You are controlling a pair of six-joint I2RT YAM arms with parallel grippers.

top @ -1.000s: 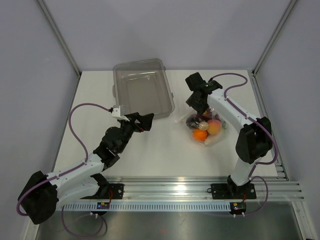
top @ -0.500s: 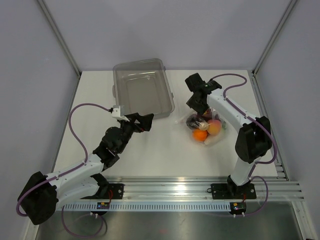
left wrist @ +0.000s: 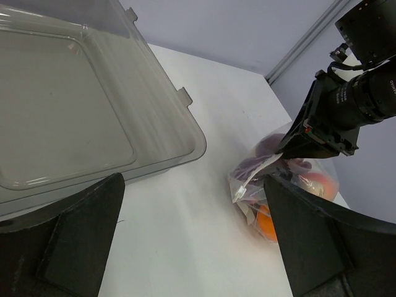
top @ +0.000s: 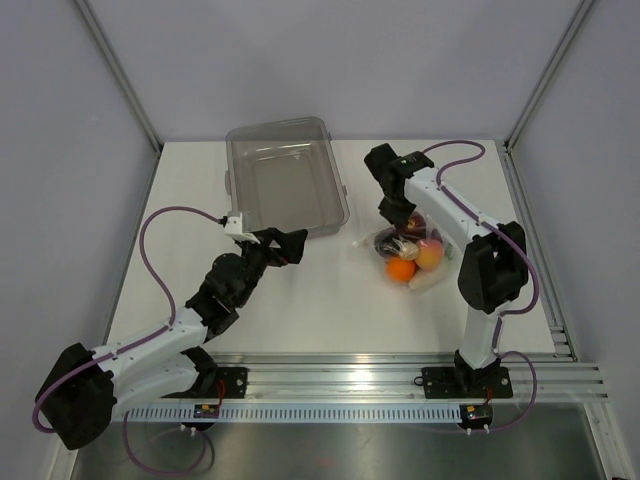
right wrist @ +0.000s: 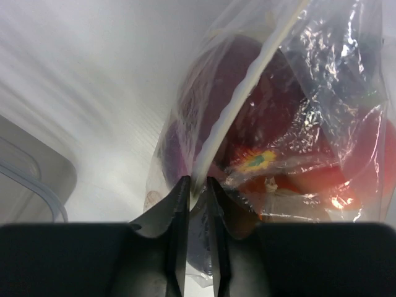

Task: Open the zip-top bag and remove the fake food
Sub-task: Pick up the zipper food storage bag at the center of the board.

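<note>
The zip-top bag point(top: 408, 252) lies on the table at right of centre, holding the fake food: an orange piece point(top: 400, 271), a peach piece point(top: 430, 256) and dark red and purple pieces. My right gripper point(top: 397, 220) is at the bag's far top edge. In the right wrist view it point(right wrist: 198, 185) is shut on the bag's white zip strip point(right wrist: 238, 102), with a dark red piece point(right wrist: 266, 124) behind the plastic. My left gripper point(top: 285, 243) is open and empty, left of the bag. In the left wrist view the bag point(left wrist: 278, 185) lies ahead at right.
A rigid clear plastic bin point(top: 285, 187) stands at the back, left of the bag; it fills the upper left of the left wrist view point(left wrist: 74, 111). Bare table lies between the bin and the bag. Metal frame posts rise at the back corners.
My right arm has turned and shifted a little toward the back left at the bag's top edge. The left arm and the bin have not moved.
</note>
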